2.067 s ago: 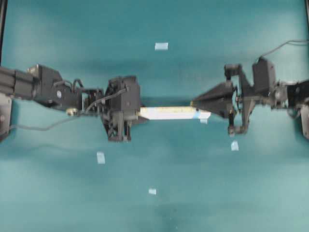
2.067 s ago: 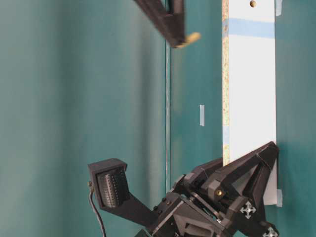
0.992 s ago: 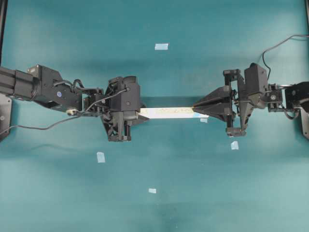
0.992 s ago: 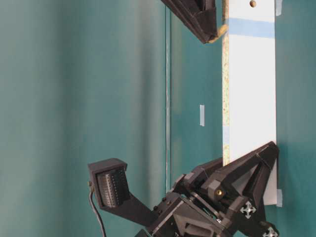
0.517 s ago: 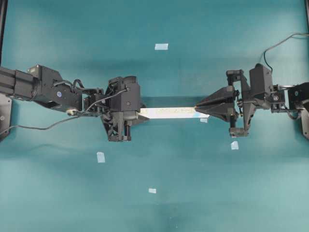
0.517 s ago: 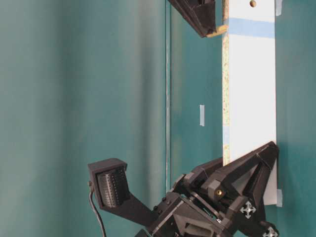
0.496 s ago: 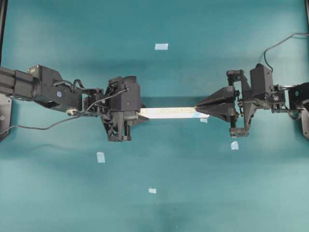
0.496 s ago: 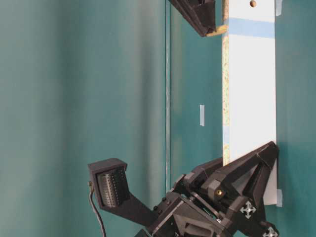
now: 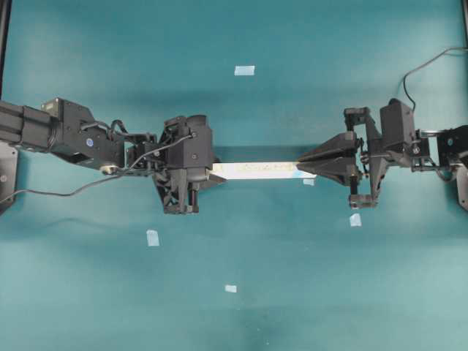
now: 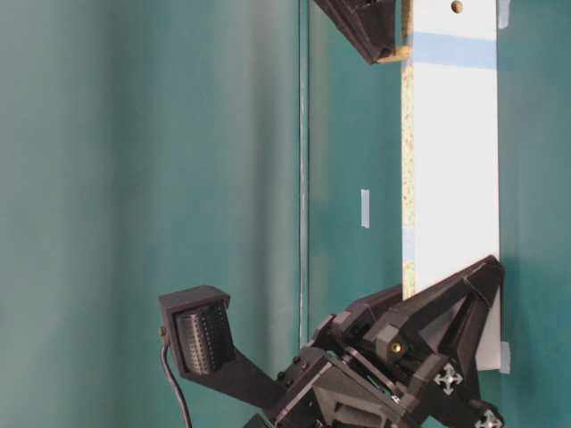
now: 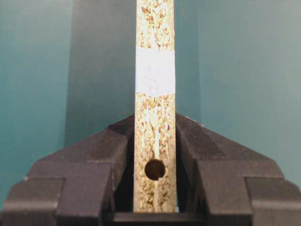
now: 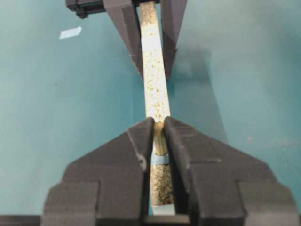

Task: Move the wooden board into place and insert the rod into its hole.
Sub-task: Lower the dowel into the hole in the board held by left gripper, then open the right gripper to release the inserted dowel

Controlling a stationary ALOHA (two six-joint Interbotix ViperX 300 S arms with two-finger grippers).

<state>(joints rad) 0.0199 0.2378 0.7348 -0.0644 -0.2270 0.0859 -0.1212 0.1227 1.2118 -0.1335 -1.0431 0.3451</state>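
STATE: left gripper [image 11: 155, 155] clamped on board [image 9: 256, 170] at 9 o'clock end, edge up | right gripper [image 12: 159, 126] pinching rod [image 12: 160, 141] over 3 o'clock end | RISK: rod jamming if tilted off hole; board twisting in clamp.

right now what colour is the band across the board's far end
Light blue band on the white-faced wooden board; clearest in the table-level view.

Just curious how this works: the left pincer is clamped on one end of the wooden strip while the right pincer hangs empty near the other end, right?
Not quite. The right pincer is not empty: the right wrist view shows it pinching a small peg over the wooden strip. The left pincer does clamp the other end.
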